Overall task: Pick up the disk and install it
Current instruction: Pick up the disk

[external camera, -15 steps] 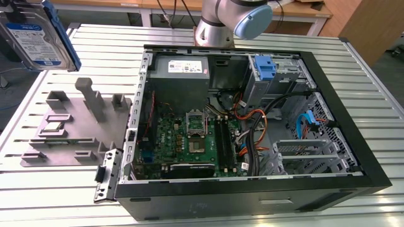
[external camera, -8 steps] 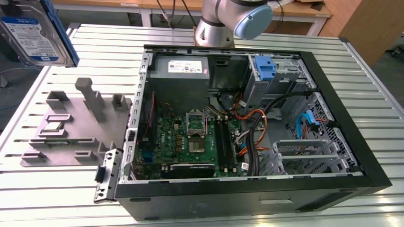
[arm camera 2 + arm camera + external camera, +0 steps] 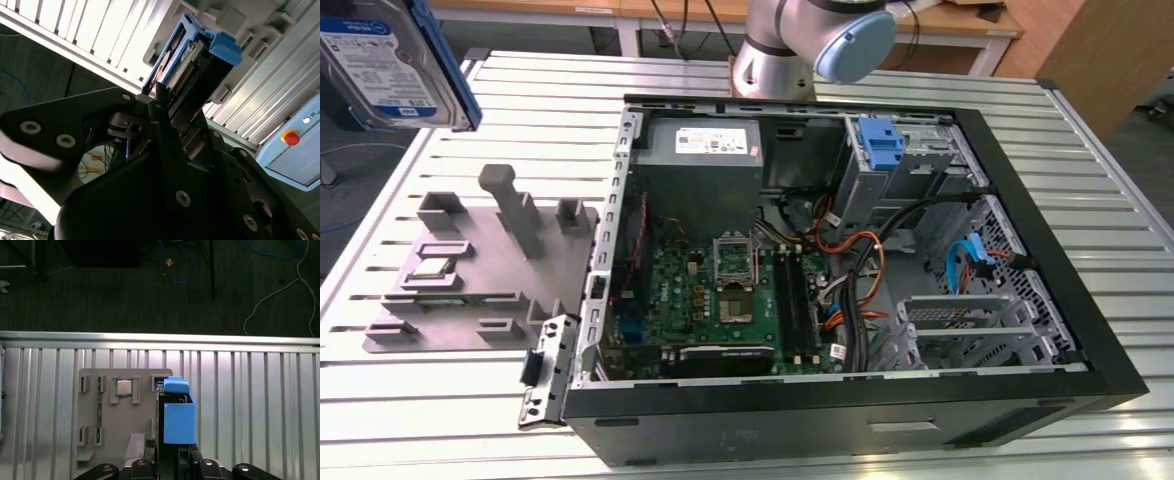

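My black claw (image 3: 175, 107) is clamped tight on the flat silver hard drive with blue plastic rails (image 3: 376, 55), holding it up off the grey plastic parts tray (image 3: 447, 300).

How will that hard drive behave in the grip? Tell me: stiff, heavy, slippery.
Probably rigid and dense for its size: the hard drive is a flat metal-cased slab that shows no sag. Its smooth blue plastic side rails might slip, and clamped near one end by the end effector, it could pivot if bumped.
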Controlling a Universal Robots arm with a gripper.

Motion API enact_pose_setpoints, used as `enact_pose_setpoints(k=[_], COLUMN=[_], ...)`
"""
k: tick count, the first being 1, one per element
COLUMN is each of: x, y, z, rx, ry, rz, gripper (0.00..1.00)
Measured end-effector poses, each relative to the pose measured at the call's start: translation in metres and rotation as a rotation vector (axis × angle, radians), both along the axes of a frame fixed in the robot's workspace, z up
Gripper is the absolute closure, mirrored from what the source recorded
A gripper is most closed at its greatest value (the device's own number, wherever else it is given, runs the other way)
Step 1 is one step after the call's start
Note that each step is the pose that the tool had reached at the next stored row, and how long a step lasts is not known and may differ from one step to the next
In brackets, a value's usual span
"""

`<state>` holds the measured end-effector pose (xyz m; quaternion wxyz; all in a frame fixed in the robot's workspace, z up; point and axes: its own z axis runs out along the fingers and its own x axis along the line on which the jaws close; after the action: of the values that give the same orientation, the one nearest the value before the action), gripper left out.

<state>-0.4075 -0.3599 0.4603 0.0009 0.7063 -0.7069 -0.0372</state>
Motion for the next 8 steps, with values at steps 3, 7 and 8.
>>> enact_pose_setpoints(k=[3,7,8], x=[0.0000,0.0000,0.0000], y=[0.0000,0.0000,0.0000], z=[0.0044,0.0090,0.0096], rx=[0.0000,0.0000,0.0000], ry=[0.0000,0.0000,0.0000], rz=[0.000,0.000,0.000], gripper=[0.65,0.65,0.65])
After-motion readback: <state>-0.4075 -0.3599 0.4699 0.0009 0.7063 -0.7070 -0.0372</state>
